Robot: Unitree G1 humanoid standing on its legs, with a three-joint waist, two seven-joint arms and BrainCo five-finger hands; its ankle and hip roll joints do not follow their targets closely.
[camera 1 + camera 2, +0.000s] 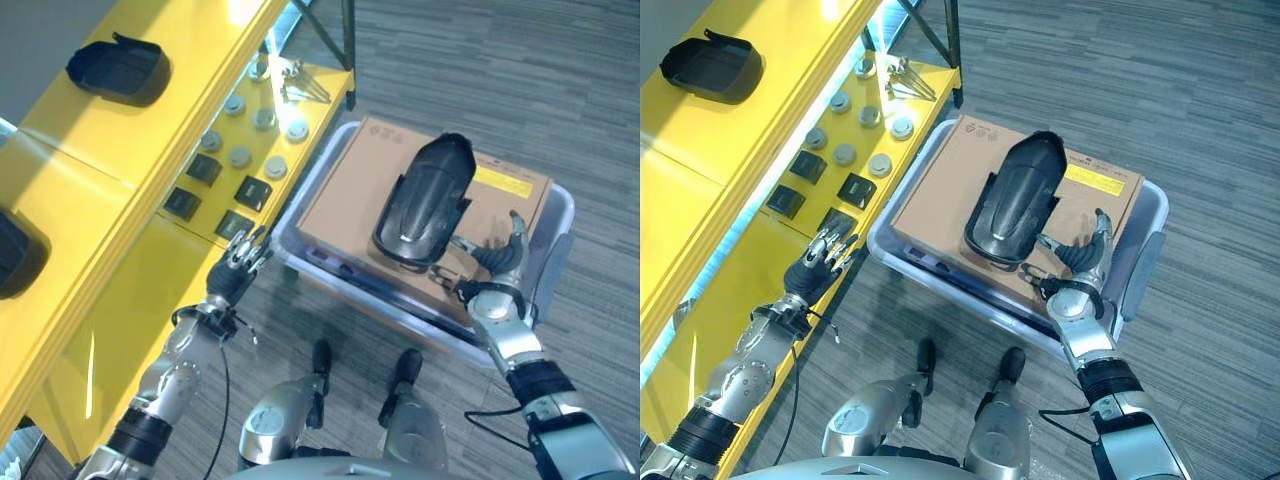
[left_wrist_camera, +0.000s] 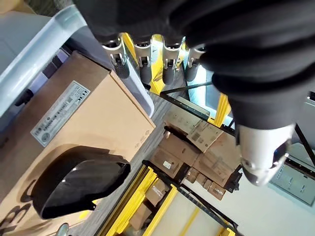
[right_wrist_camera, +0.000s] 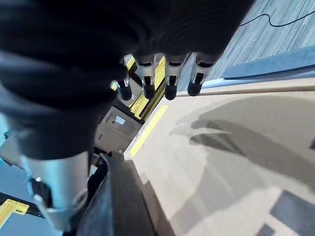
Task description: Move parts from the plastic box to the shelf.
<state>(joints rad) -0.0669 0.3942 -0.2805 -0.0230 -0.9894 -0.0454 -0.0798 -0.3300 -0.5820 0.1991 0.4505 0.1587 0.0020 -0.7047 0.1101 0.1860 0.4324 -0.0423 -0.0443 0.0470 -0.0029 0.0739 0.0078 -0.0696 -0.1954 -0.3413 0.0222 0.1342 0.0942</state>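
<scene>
– Where is the part?
– The black curved part (image 1: 425, 200) lies on a cardboard box (image 1: 350, 195) in the plastic box (image 1: 560, 215), centre frame; right hand (image 1: 500, 262) spread beside it, holding nothing.
– What's around?
– Yellow shelf (image 1: 150, 150) at left, with small black parts (image 1: 252, 191) and round discs (image 1: 240, 157); left hand (image 1: 238, 262) open between shelf and box.

Black part (image 1: 1017, 200) lies on cardboard box (image 1: 940, 205) inside plastic box (image 1: 1140, 262).

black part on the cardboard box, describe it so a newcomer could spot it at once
Find the clear plastic box on the floor beside the yellow shelf. A flat cardboard box lies across it, and the glossy black part sits on top, long, curved and shell-shaped, unlike the small round and square pieces on the shelf.
</scene>
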